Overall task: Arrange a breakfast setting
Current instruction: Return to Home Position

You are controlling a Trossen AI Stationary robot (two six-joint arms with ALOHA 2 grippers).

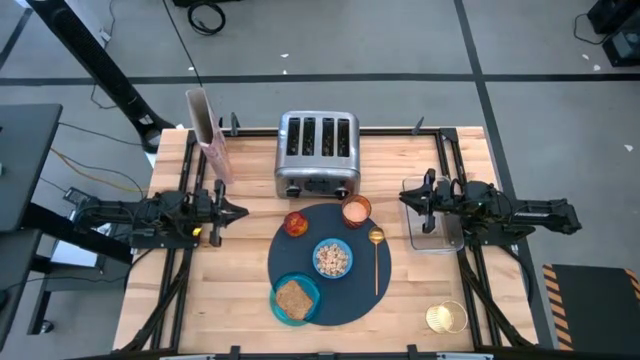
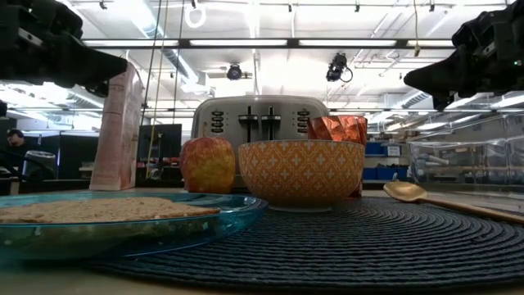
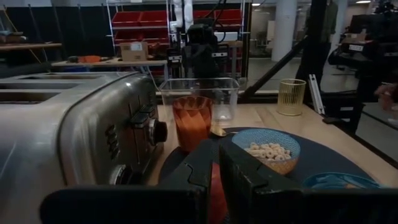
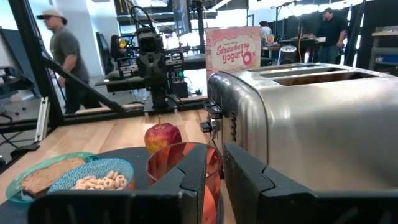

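Overall: the breakfast things sit together on a round dark navy mat (image 1: pixel 352 296) at the middle of the wooden table (image 1: pixel 230 290).
Bowl: a small bowl (image 1: pixel 332 259), blue inside and orange-patterned outside, stands at the mat's centre with ring cereal in it.
Plate: a teal plate (image 1: pixel 313 289) sits at the mat's near left edge, partly over the rim, with a brown toast slice (image 1: pixel 292 298) lying flat on it.
Spoon: a gold spoon (image 1: pixel 376 258) lies just right of the bowl, its scoop end toward the toaster.
Cup: a copper cup (image 1: pixel 356 211) stands upright at the mat's far edge with pale contents.
Apple: a red apple (image 1: pixel 296 223) rests to the left of the cup, on the mat's far edge.
Toaster: a chrome four-slot toaster (image 1: pixel 318 155) stands just behind the mat.
Cereal box: a pink box (image 1: pixel 210 135) stands upright, left of the toaster.
Left gripper (image 1: pixel 240 212): raised above the table left of the mat, pointing toward the apple, fingers drawn to a thin slit, holding nothing.
Right gripper (image 1: pixel 405 196): raised right of the cup, over the corner of a clear tub (image 1: pixel 440 238), fingers likewise narrow and empty.
Wire cup: a gold one (image 1: pixel 446 318) stands near the table's front right corner.
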